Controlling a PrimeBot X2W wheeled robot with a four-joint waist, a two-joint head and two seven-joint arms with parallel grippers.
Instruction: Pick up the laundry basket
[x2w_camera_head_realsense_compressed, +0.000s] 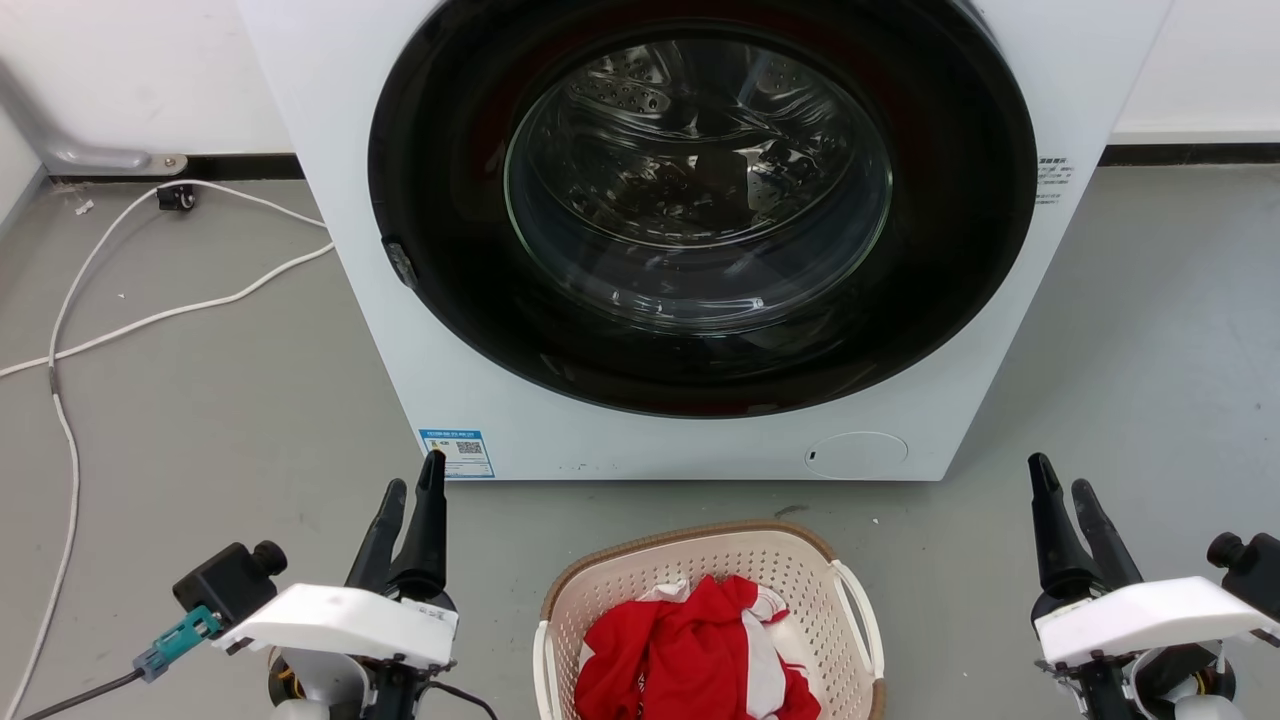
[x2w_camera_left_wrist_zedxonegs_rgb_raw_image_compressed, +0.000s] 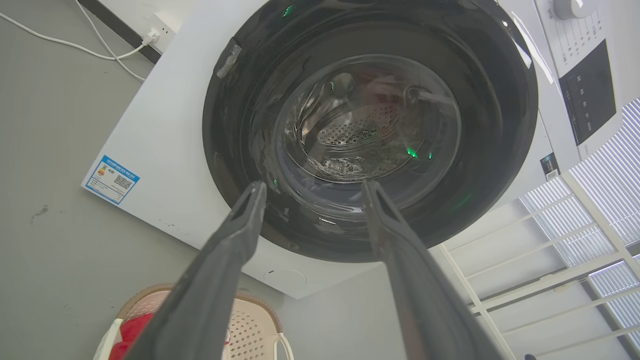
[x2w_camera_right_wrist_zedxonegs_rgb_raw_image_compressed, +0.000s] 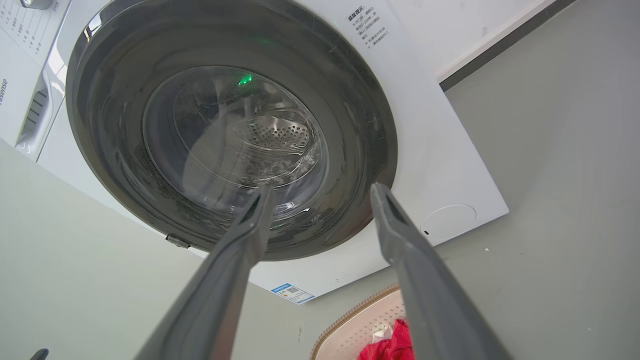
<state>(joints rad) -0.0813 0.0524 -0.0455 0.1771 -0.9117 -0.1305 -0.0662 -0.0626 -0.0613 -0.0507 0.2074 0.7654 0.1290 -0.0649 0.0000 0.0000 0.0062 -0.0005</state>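
1. We lose the near end of the laundry basket (x2w_camera_head_realsense_compressed: 690, 535) at the head view's bottom edge.
2. The red and white cloth (x2w_camera_head_realsense_compressed: 690, 650) hides its floor from us.
3. The top of the washing machine (x2w_camera_head_realsense_compressed: 330, 150) is cut off.
4. We cannot read the blue sticker (x2w_camera_head_realsense_compressed: 456, 453): its print is too small.

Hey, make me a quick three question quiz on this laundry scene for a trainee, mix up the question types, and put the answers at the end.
1. True or false: the left gripper is shut on a handle of the laundry basket.
2. What lies in the basket? A) red and white cloth B) blue towels C) nothing
3. Fill the gap: the basket stands on the floor, between the left gripper and the right gripper, in front of the ____.

Key: 1 false, it is open and apart from the basket. 2 A. 3 washing machine.
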